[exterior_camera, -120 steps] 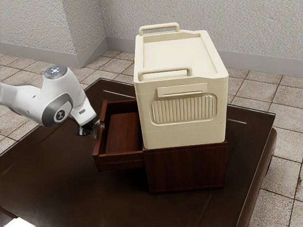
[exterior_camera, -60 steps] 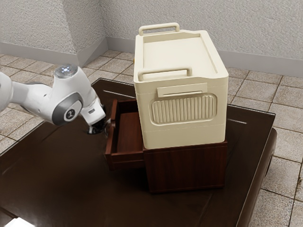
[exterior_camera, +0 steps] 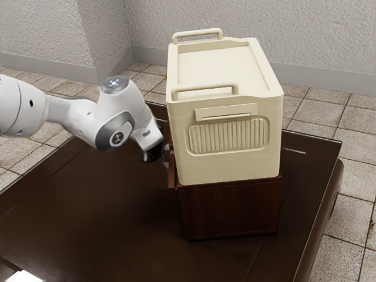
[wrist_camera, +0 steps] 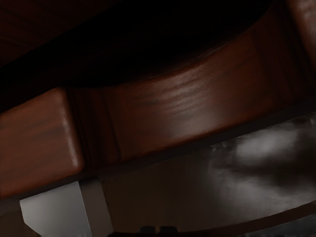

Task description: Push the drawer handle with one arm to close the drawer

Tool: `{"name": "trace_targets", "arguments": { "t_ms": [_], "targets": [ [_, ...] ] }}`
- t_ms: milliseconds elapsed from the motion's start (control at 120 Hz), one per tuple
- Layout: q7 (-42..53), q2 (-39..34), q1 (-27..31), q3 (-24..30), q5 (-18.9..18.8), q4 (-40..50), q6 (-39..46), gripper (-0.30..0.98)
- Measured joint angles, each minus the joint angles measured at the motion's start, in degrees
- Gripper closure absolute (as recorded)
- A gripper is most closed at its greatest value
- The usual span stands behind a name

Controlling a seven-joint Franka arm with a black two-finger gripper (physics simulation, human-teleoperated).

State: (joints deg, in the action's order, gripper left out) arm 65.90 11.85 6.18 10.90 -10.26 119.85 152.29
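Note:
My gripper (exterior_camera: 164,155) is up against the outer side of the drawer front (exterior_camera: 172,177) in the exterior view; whether it is open or shut is hidden. The dark red wooden drawer sticks out only slightly from its cabinet (exterior_camera: 230,207). In the wrist view the drawer front (wrist_camera: 192,106) runs slantwise, with a curved dip in its top edge and a dark gap behind it. I cannot make out the handle clearly.
A cream box (exterior_camera: 226,141) with two top handles stands on the cabinet. Both are on a dark table (exterior_camera: 106,223). The grey tip of my gripper finger is below the drawer front in the wrist view.
My arm and gripper have moved toward the exterior view's right, and the drawer has slid the same way, from well out to nearly in. The box and cabinet stayed still.

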Motion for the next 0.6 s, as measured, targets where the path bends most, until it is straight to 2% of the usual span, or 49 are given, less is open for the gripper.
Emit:
{"name": "trace_targets", "arguments": {
  "t_ms": [175,308,375,458,508,558,600],
  "targets": [
    [-2.02,1.25,-1.21,0.00,-2.35,-2.01,-0.29,0.79],
    [-3.26,2.00,-1.92,0.00,-2.85,-3.08,-0.44,0.79],
    [-4.14,-0.05,-1.06,-0.06,-2.55,-0.76,-0.38,0.79],
    [-5.40,-3.93,1.35,-0.13,-0.80,3.95,-0.22,0.79],
    [-6.48,-10.57,3.72,-0.10,1.19,10.31,-0.29,0.79],
    [-8.31,-18.02,6.61,-0.09,5.68,15.02,-2.03,0.78],
    [-10.97,-22.65,8.32,-0.15,9.85,16.51,-4.57,0.70]
  ]
}}
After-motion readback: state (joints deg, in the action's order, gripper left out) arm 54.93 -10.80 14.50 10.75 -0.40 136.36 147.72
